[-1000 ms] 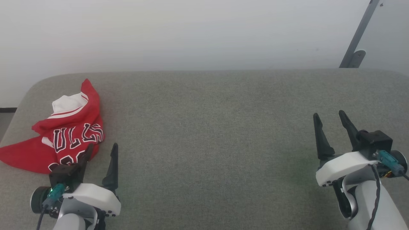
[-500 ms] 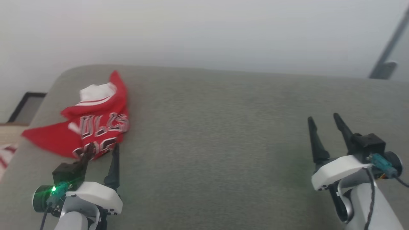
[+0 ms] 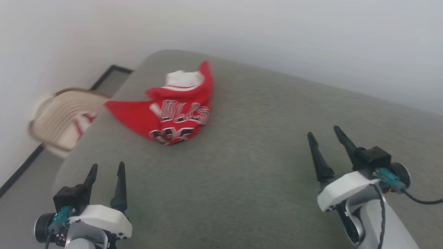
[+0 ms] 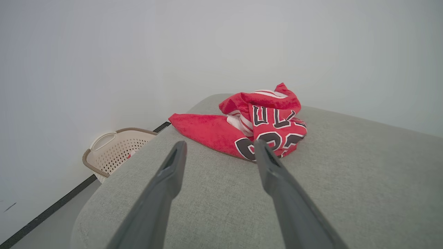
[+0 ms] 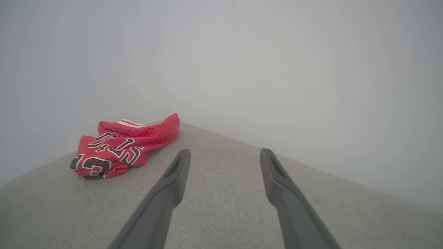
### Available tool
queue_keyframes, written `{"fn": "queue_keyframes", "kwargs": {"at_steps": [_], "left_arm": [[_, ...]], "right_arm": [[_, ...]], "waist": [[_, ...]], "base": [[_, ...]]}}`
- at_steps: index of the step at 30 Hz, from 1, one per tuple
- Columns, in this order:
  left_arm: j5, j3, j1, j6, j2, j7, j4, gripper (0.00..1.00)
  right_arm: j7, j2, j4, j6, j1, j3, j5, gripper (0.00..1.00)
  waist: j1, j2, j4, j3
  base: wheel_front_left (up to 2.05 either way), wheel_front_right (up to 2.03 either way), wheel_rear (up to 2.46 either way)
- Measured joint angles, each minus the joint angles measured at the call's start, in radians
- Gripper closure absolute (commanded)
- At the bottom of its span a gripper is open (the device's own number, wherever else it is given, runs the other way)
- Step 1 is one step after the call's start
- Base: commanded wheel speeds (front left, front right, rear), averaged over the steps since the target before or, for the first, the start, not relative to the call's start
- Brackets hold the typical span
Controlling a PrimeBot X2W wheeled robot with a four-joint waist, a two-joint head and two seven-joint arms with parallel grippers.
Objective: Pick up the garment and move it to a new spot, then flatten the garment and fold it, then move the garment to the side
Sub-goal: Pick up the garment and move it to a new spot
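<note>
Sitting where: our crumpled red basketball T-shirt with white sleeves and dark lettering (image 3: 173,109) is bunched near the far left corner of the grey fabric-covered table (image 3: 259,155), with nothing touching it.
Heap shape: a flat red tail sticks out toward the table's left edge and the lettered bunch sits at the other end, so we'd call the long axis roughly left-to-right in the head view.
Left side: our left gripper (image 3: 107,165) has its two dark fingers spread and holds nothing. The shirt lies ahead of it and a bit to its right, with bare table between.
Right side: our right gripper (image 3: 322,131) is also spread and empty, well apart from the shirt, which is way off to its left.
Nearer arm: the left one, we reckon, so the first grab probably falls to it.
Off the table: a beige perforated plastic basket (image 3: 59,121) sits down beside the left edge, near the red tail.
Stage: pick-up not yet begun, by our guess.
</note>
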Motion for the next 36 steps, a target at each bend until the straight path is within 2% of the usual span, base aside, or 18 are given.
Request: {"fn": "queue_keyframes", "kwargs": {"at_steps": [5, 8, 14, 18, 24, 29, 32, 36], "left_arm": [[0.003, 0.030, 0.014, 0.000, -0.014, 0.000, -0.022, 0.00], [-0.005, 0.070, 0.047, 0.011, -0.026, 0.000, -0.051, 0.00], [-0.018, 0.138, 0.112, 0.021, -0.053, 0.000, -0.124, 0.00], [-0.018, 0.134, 0.119, 0.012, -0.061, 0.000, -0.131, 0.00], [0.012, 0.030, 0.017, -0.009, -0.039, 0.000, -0.069, 0.00], [0.001, -0.070, -0.169, -0.013, 0.026, 0.000, 0.012, 0.00], [-0.050, -0.163, -0.310, -0.015, 0.083, 0.025, 0.106, 0.00], [-0.216, -0.231, -0.470, -0.015, 0.148, 0.188, 0.256, 0.00]], "right_arm": [[0.000, 0.015, 0.012, 0.000, -0.022, 0.054, 0.010, 0.00], [0.000, 0.030, 0.027, 0.000, -0.056, 0.106, 0.024, 0.00], [0.000, 0.044, 0.066, 0.000, -0.105, 0.194, 0.055, 0.00], [0.000, 0.045, 0.068, 0.000, -0.111, 0.198, 0.065, 0.00], [0.000, 0.027, 0.049, 0.000, -0.086, 0.139, 0.048, 0.00], [0.000, 0.027, 0.029, 0.000, -0.105, 0.139, 0.022, 0.00], [0.000, 0.020, 0.025, 0.000, -0.122, 0.133, 0.016, 0.00], [0.000, 0.016, 0.014, 0.000, -0.144, 0.116, 0.010, 0.00]], "waist": [[0.0000, 0.0000, 0.093, 0.003], [0.0000, 0.0000, 0.127, 0.013], [0.0000, 0.0000, 0.143, 0.030], [0.0000, 0.0000, 0.140, 0.036], [0.0000, 0.0000, 0.126, 0.061], [-0.0001, 0.0000, 0.068, 0.101], [0.0000, 0.0000, 0.013, 0.144], [0.0000, 0.0000, -0.065, 0.203]], "base": [[0.00, 0.00, 0.00], [0.00, 0.00, 0.00], [0.00, 0.00, 0.00], [0.00, 0.00, 0.00], [0.00, 0.00, 0.00], [0.00, 0.00, 0.00], [0.00, 0.00, 0.00], [0.00, 0.00, 0.00]]}}
